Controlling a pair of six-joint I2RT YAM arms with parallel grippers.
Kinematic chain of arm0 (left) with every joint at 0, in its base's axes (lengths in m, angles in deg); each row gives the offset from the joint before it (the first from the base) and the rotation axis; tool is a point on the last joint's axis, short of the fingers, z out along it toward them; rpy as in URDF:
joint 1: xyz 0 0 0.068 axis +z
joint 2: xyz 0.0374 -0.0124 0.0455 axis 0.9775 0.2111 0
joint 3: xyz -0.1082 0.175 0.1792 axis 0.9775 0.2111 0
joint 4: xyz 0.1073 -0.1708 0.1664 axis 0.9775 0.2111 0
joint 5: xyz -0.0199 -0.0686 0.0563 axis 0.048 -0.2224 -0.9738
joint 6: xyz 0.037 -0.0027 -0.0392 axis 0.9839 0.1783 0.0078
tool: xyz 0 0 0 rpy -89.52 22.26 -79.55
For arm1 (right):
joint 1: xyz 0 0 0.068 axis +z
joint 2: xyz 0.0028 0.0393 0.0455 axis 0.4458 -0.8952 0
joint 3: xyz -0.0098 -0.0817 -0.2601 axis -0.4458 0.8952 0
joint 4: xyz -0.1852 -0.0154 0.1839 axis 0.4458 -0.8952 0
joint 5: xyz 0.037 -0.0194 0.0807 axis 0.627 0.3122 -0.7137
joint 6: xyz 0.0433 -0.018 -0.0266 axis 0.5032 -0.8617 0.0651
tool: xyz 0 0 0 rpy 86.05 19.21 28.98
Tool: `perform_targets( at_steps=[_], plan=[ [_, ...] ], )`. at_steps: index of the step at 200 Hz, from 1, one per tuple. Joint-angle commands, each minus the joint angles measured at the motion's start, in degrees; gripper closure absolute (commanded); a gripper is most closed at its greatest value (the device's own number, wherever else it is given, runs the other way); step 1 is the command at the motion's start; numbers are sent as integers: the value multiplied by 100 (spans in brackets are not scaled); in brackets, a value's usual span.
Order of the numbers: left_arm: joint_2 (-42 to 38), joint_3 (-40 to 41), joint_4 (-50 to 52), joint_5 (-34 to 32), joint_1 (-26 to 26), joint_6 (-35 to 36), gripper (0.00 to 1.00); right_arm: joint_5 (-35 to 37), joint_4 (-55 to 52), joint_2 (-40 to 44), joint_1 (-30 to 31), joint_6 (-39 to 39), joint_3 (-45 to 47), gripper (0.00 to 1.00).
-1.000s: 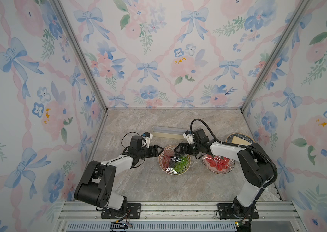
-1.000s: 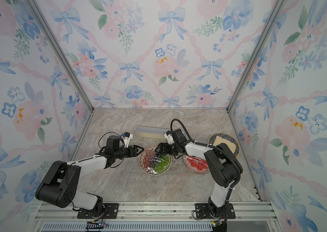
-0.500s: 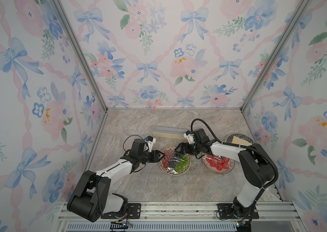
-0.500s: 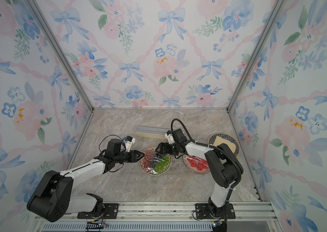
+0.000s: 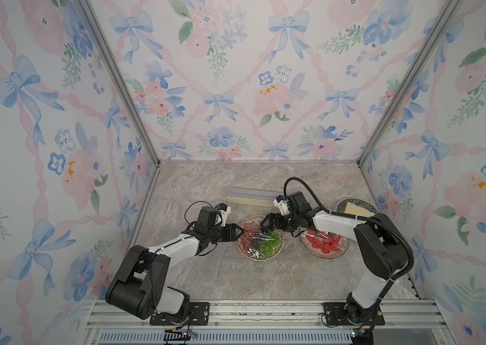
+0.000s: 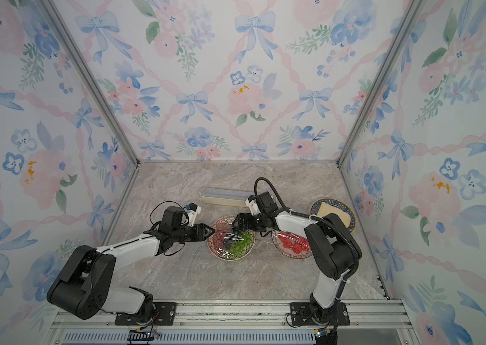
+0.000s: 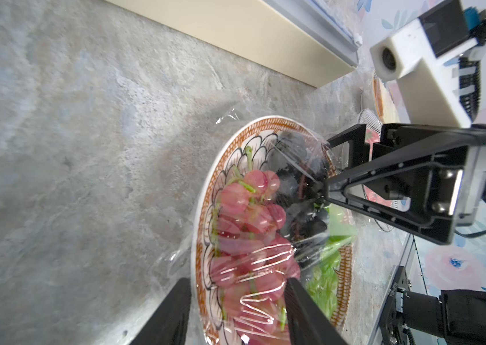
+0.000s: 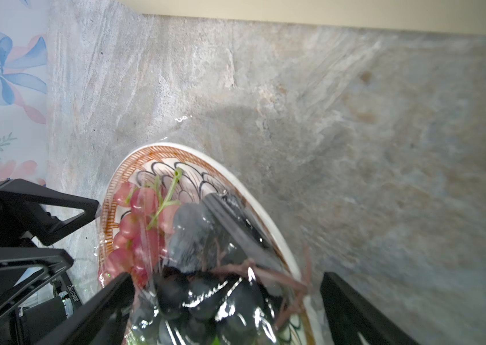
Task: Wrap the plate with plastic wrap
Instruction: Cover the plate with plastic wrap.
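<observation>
Counter (image 5: 206, 274): plate (image 7: 206, 191) central, plastic wrap (image 7: 259, 263) draped across its grapes (image 7: 244, 206). Left end effector (image 5: 239, 230) has shifted nearer along the rim, jaws narrowed yet apart. Right end effector (image 5: 265, 224) fully spread over grapes. Tucking evidently underway.
</observation>
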Motion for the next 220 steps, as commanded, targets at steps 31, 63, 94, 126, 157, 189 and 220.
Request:
perform_targets(
  at_steps=[31,63,94,126,157,189,220],
  plan=[
    [355,-209,8,206,-114,229,45,-81,-175,163,52,126,86,1],
    [427,-305,-131,349,-220,152,42,-399,47,140,194,443,148,1],
    [518,-321,-384,515,-238,0,40,-673,594,143,445,1070,252,1],
    [565,-356,-395,39,-117,12,37,-139,-17,457,487,837,317,1],
    [591,-342,-387,-226,-53,108,36,797,-1076,1278,216,444,505,3],
    [646,-281,-395,-211,-21,145,35,906,-1788,2146,239,611,709,3],
    [625,-267,-395,-186,-18,174,35,611,-1787,2750,558,1486,1155,3]
  ],
)
